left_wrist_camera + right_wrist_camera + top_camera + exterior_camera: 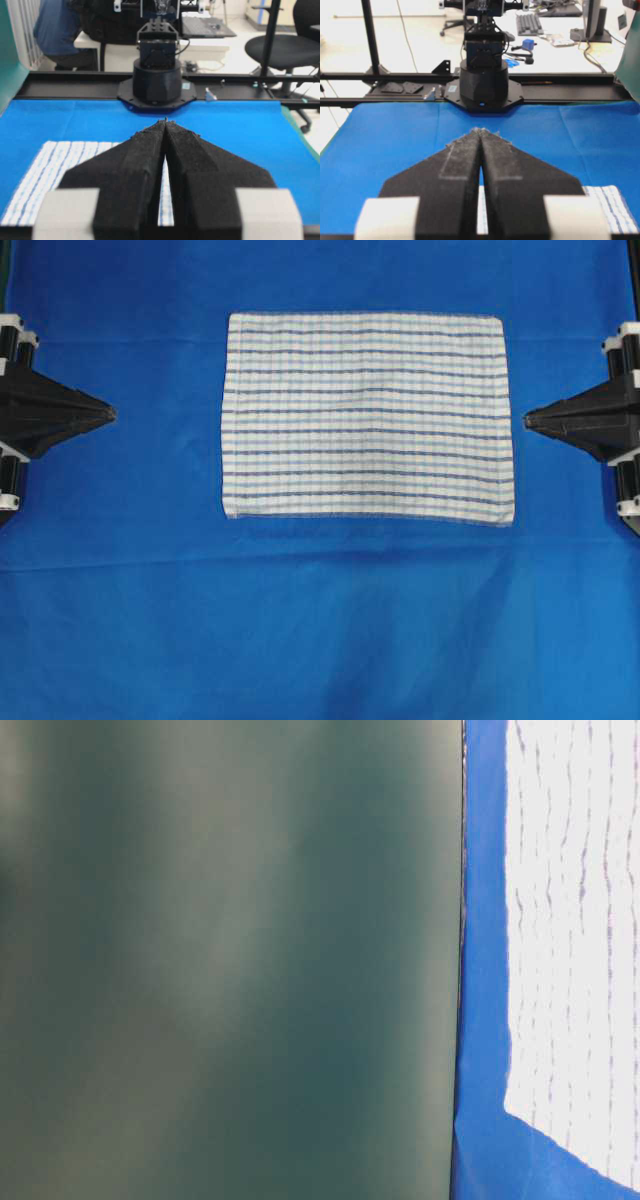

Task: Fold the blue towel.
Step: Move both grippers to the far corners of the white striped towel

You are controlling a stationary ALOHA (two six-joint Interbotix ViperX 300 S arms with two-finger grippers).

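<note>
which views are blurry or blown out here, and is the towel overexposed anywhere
Overhead view: sharp and evenly lit, the blue towel shows its stripes clearly. Table-level view: the towel is blown out to near white with smeared stripes, and a blurred dark green surface fills most of the frame. Both wrist views: the background is bright and washed out.

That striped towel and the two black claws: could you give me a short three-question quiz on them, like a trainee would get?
1. True or false: the blue towel lies flat and unfolded on the plain blue cloth.
2. Does the left gripper or the right gripper touch the towel? A) left B) right C) neither
3. Fill in: both grippers' jaws are ____.

Key: 1 true; 2 C; 3 shut
</note>
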